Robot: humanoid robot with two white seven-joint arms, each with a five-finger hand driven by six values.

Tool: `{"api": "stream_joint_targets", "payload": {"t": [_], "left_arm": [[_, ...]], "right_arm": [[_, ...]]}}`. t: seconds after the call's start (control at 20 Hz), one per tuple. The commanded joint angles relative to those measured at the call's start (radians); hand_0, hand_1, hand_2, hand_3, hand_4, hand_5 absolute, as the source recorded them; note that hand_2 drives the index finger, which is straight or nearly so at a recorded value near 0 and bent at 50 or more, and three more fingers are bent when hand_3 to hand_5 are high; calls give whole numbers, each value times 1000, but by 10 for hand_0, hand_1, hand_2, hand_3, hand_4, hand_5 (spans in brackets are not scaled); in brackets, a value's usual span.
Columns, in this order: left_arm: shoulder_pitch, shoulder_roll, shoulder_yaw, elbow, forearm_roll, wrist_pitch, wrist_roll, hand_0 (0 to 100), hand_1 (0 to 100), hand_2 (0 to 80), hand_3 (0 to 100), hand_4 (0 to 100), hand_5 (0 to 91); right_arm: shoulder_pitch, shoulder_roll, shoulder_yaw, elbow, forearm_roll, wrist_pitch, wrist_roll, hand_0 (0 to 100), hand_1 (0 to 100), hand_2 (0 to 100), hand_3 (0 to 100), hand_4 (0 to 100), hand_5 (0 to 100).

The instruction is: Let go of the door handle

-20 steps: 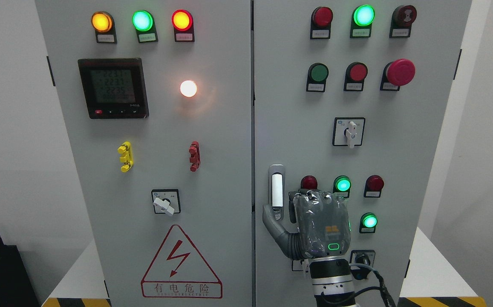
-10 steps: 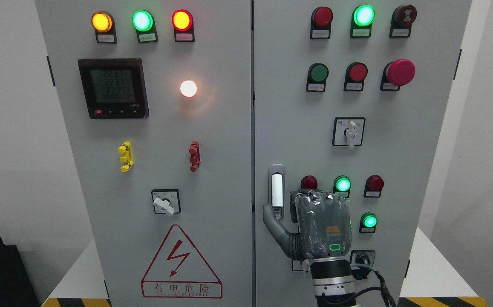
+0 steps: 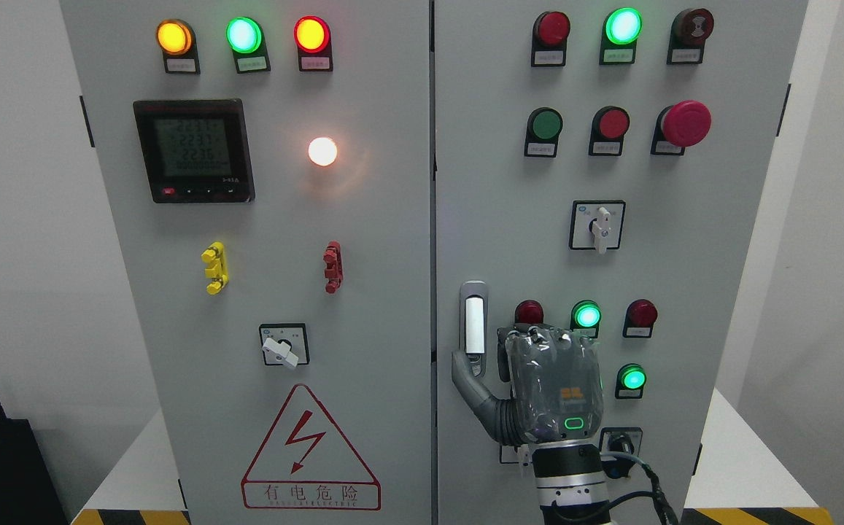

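The silver door handle [image 3: 473, 324] stands upright at the left edge of the right cabinet door [image 3: 509, 219], and its whole length shows. My right hand [image 3: 549, 383], wrapped in clear film, comes up from the bottom edge just right of the handle, its back towards the camera. Its thumb [image 3: 467, 375] is spread left and lies against the handle's lower end. The other fingers [image 3: 531, 337] point at the door beside the handle, their tips hidden; none wraps the handle. The left arm does not show.
The grey cabinet has a left door [image 3: 268, 292] with a meter [image 3: 194, 150], lamps and a rotary switch [image 3: 283, 345]. Around my hand on the right door are lit lamps [image 3: 586, 316], a selector switch [image 3: 597, 226] and a red stop button [image 3: 684, 124]. White walls flank the cabinet.
My right hand has not moved, and the thumb still lies against the handle. The doors have not moved.
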Motion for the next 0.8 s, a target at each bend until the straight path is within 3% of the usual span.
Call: {"api": "stream_joint_targets", "payload": {"t": [0.0,0.75], "left_arm": [[0,0,11,17,0,0,1,120,389,0,0,0,0],[0,0,11,17,0,0,1,120,389,0,0,0,0]], "right_arm": [[-1,-1,-9,-1,-2,1,0,358,243,943,1000,1000,1000],[1,-5,-21,-3,-4,1,-3,361,247,941,1000,1000,1000]]}}
